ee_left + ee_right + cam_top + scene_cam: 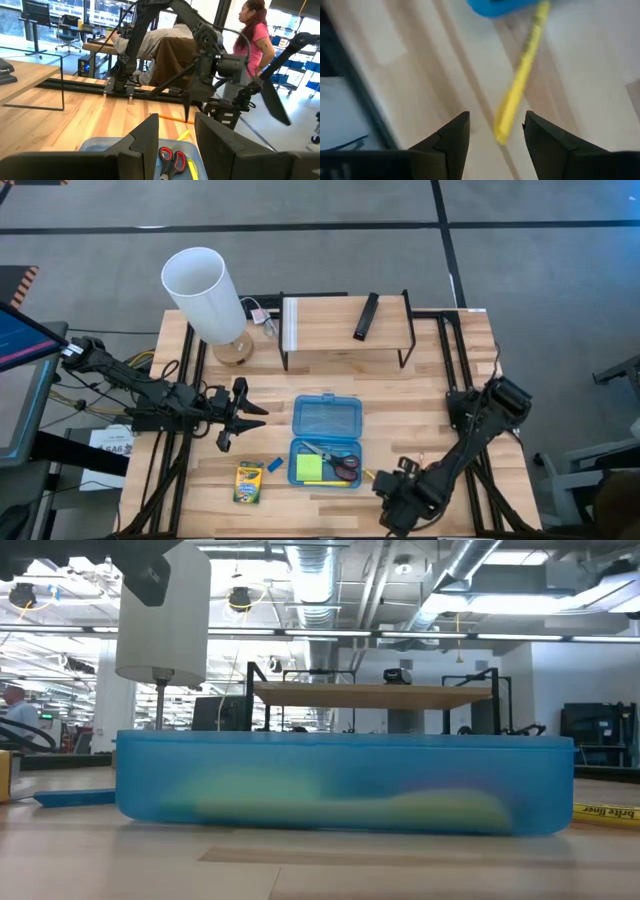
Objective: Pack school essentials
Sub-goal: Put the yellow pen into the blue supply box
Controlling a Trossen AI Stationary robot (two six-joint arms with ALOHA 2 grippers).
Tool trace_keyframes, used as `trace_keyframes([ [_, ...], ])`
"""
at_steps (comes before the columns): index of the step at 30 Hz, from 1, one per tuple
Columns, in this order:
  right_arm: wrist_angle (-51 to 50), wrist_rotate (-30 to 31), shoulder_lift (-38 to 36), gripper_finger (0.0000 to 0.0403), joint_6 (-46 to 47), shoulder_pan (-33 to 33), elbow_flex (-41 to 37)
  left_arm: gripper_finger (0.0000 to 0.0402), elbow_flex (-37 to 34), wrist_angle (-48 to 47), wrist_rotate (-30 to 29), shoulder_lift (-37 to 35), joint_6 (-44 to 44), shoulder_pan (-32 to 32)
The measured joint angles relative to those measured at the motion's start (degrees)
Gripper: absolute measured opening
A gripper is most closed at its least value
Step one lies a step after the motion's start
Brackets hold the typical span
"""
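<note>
Wooden table (pixel 440 380): blue case (pixel 326 442) lies open, red-handled scissors (pixel 338 461) and green sticky-note pad (pixel 308 468) inside. Right gripper (pixel 495 131) low at the near edge, fingers spread, empty, yellow stick (pixel 522 75) lying between them, untouched. Left gripper (pixel 243 412) hovers left of the case, parted, empty. Crayon box (pixel 249 482) and blue eraser (pixel 272 466) sit beside the case.

Pale, smooth wooden table (pixel 440 395); translucent blue plastic case (pixel 326 442); matt white lamp shade (pixel 203 295); black metal rack (pixel 345 328)
</note>
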Motion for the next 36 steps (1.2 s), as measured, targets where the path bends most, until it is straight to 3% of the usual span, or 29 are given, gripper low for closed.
trace_keyframes([
  [11,10.7,0.2,0.0,0.0221,4.6,0.5,-8.0,0.0114,0.0,0.0,0.0,0.0,-0.1,0.0],
  [26,12.7,0.5,-0.4,0.0218,6.4,-0.2,-14.5,0.0114,0.0,0.0,0.0,0.0,-0.4,0.0],
  [31,11.3,0.2,-0.4,0.0188,6.3,-1.7,-15.8,0.0114,0.0,0.0,0.0,0.0,-0.4,0.0],
  [36,9.5,-0.8,-0.3,0.0123,4.9,-3.6,-15.8,0.0114,0.0,0.0,0.0,0.0,-0.5,0.0],
])
